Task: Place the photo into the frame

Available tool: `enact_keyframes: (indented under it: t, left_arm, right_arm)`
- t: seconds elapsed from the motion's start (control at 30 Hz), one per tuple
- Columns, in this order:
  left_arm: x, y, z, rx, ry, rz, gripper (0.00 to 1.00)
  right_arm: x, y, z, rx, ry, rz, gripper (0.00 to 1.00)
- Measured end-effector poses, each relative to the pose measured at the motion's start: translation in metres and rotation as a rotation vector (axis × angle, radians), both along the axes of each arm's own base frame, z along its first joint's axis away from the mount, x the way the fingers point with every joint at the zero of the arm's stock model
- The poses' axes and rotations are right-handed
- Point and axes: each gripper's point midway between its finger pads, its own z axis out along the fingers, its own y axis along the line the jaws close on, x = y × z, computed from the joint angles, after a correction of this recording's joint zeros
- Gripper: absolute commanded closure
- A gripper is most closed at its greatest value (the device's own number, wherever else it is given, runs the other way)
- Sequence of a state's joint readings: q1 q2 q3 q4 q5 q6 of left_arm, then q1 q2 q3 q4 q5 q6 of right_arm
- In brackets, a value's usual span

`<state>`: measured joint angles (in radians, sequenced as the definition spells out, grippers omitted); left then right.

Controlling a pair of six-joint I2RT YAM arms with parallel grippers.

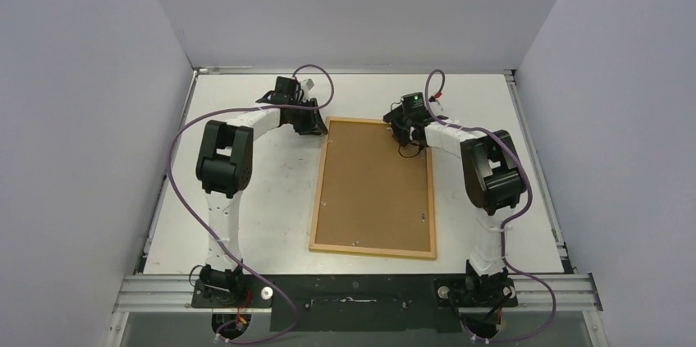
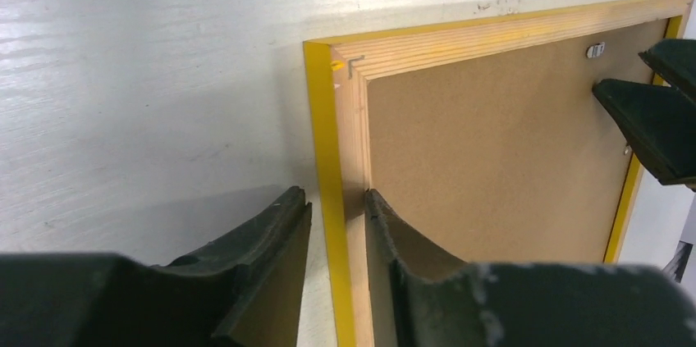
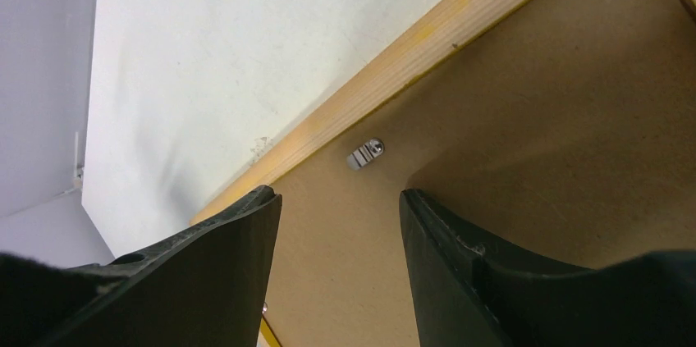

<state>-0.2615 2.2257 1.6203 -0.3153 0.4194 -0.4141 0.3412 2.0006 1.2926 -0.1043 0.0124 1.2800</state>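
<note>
Grey walls (image 1: 82, 117) enclose the white worktop (image 1: 246, 224) on three sides. On my screens the thin rectangular frame with bright yellow edges and light-wood back (image 2: 509, 31) lies face down in the middle of the worktop, a little toward the right edge, with its back upward. A plain brown backing board (image 1: 373, 187) fills it.

My left gripper (image 2: 336, 199) stands at the far left corner of the frame, with its jaws partly apart and one finger on each side of the left rail. A thin strip of worktop shows beside the outer finger, so I see no firm hold.

My right gripper (image 3: 338, 199) hangs over the far right corner of the board, its jaws apart and holding nothing. A small metal turn clip (image 3: 365, 152) lies just in front of its fingers.
</note>
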Motion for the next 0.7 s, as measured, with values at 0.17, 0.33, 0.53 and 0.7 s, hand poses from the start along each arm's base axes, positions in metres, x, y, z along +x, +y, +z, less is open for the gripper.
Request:
enact_keyframes:
  t: [0.17,0.33,0.53,0.7]
  left_arm:
    - [-0.003,-0.004,0.0,-0.02,0.002,-0.016,0.78]
    - [-0.003,-0.006,0.001,-0.031,-0.002,-0.025,0.82]
    - [-0.003,-0.007,0.002,-0.037,-0.004,-0.033,0.83]
    - [-0.004,-0.007,0.002,-0.038,-0.007,-0.039,0.83]
  right_arm:
    - [0.009,0.002,0.001,0.015,-0.024,-0.017,0.45]
    - [0.018,0.005,0.002,0.039,-0.049,-0.031,0.46]
    - [0.022,0.007,0.002,0.053,-0.064,-0.038,0.48]
    - [0.027,0.008,0.002,0.06,-0.082,-0.04,0.48]
